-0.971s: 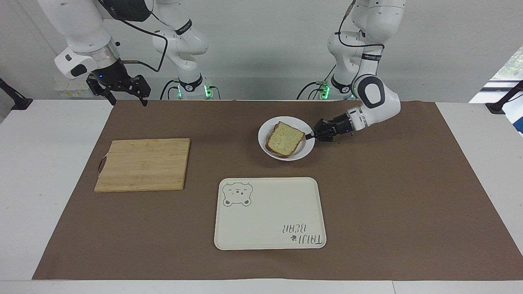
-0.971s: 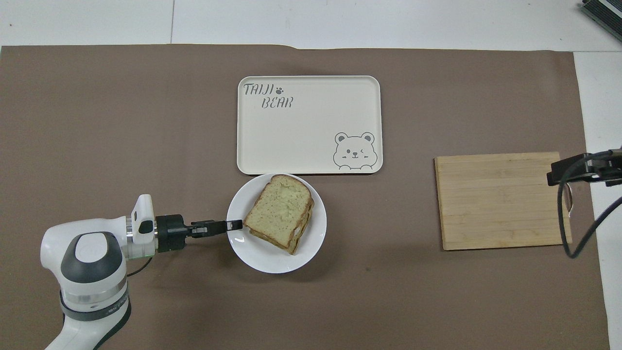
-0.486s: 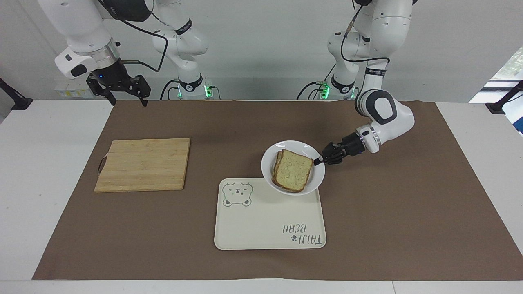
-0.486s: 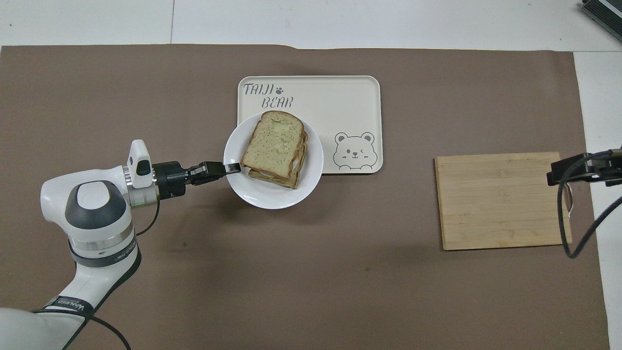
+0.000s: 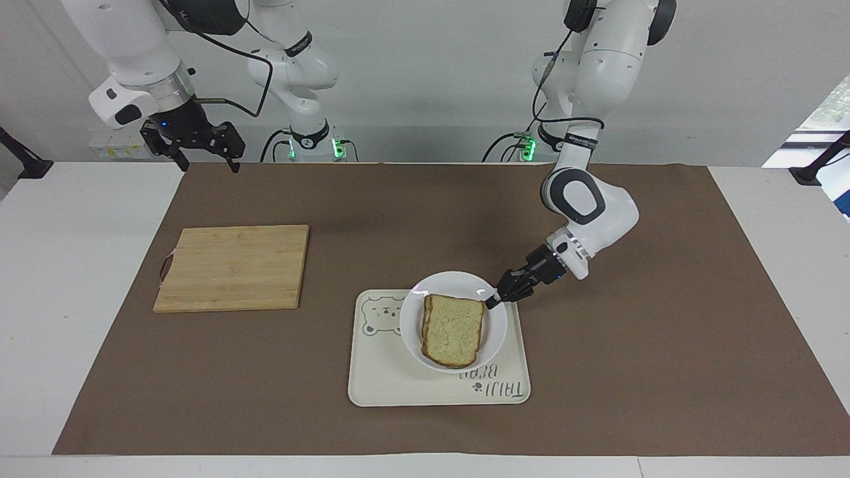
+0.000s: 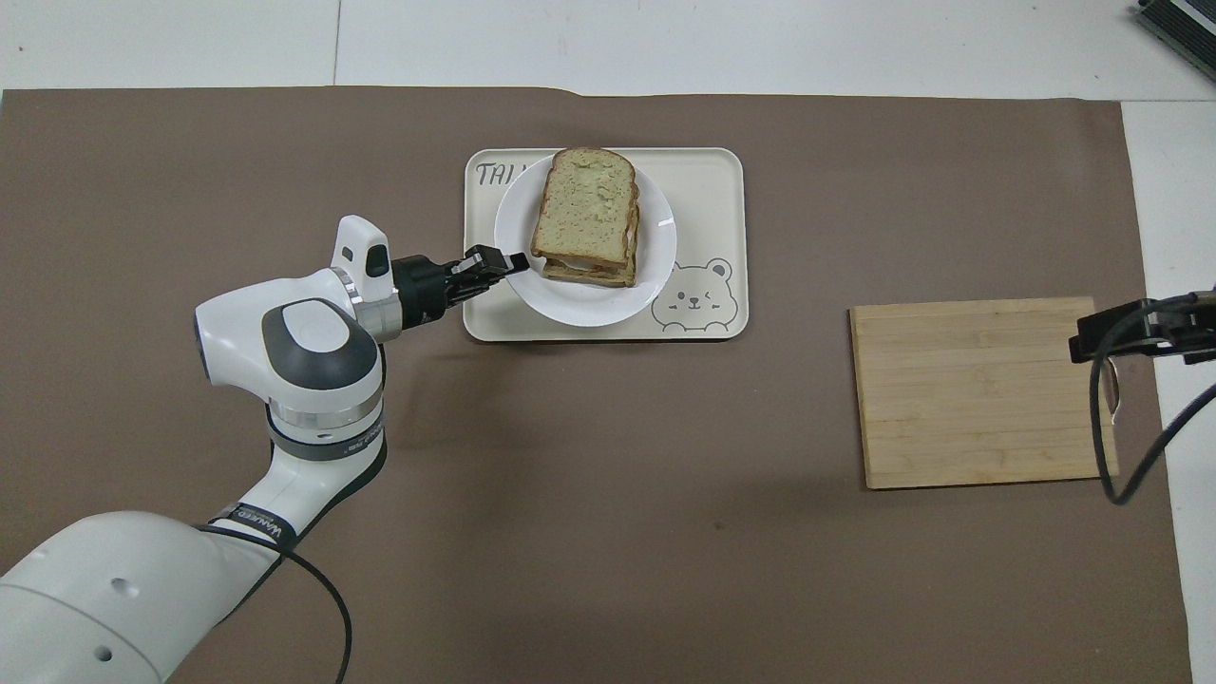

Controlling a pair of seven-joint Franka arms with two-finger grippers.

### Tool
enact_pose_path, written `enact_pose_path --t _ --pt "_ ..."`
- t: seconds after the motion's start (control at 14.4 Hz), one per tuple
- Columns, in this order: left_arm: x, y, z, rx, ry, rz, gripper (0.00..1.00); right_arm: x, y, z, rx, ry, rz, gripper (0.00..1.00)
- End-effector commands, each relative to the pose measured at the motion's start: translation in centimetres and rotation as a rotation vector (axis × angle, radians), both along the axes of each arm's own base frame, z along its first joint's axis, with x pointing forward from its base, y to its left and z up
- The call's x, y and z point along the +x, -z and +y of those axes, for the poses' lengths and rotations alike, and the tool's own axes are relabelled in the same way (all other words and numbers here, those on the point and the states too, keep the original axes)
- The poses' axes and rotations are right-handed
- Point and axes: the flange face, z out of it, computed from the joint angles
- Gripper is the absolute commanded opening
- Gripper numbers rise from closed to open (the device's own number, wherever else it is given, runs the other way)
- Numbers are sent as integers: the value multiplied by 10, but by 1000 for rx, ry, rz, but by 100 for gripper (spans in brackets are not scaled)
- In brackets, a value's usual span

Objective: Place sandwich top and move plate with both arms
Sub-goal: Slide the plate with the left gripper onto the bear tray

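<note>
Gripping the rim of the plate (image 5: 495, 325) at the edge toward its own end of the tabletop, our left gripper (image 5: 493, 303) has its jaws clamped on the white rim. We see the plate over the cream tray (image 5: 392, 388), covering part of the lettering and the bear drawing; whether it rests on the tray or is held just above it we cannot tell. On the plate sits the sandwich, with the sandwich top (image 5: 453, 330) as its uppermost slice, pale speckled face up, brown crust around it. In the overhead view the lower layers show under that slice. Our right gripper (image 5: 204, 159) waits up in the air over the mat's edge at the right arm's end, jaws apart and empty. Between it and the tray, the wooden cutting board (image 5: 232, 267) lies flat on the brown mat (image 5: 637, 345).
</note>
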Motion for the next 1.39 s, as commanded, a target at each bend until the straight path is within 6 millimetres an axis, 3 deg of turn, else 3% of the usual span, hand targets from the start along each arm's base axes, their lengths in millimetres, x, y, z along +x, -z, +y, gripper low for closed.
enact_pose_path --t 0.0,0.14,0.28,0.56,0.62,0.76,0.83,1.04,1.18,1.32 --pt "22 0 -15 31 -49 -21 0 2 -3 -1 20 -17 5 100" --pt "32 -1 -21 58 -34 -11 0 2 -2 -1 20 -17 7 100" --pt "33 -9 -45 154 35 -15 0 2 -3 -1 20 -19 5 100" --pt "24 1 -49 205 53 15 2 2 -3 -1 20 -17 5 100" --pt "24 1 -49 207 53 12 15 2 -3 -1 20 -17 5 100" --pt "26 -2 -45 218 48 -6 57 2 -3 -1 20 -17 5 100" --pt "28 -4 -42 223 51 -18 72 2 -2 -1 20 -19 7 100" --pt "38 -15 -21 258 38 -50 88 2 -3 -1 20 -19 5 100" --pt "44 -33 -9 313 73 -100 100 2 -3 -1 20 -17 5 100" --pt "48 -48 10 358 74 -132 100 2 -2 -1 20 -19 7 100"
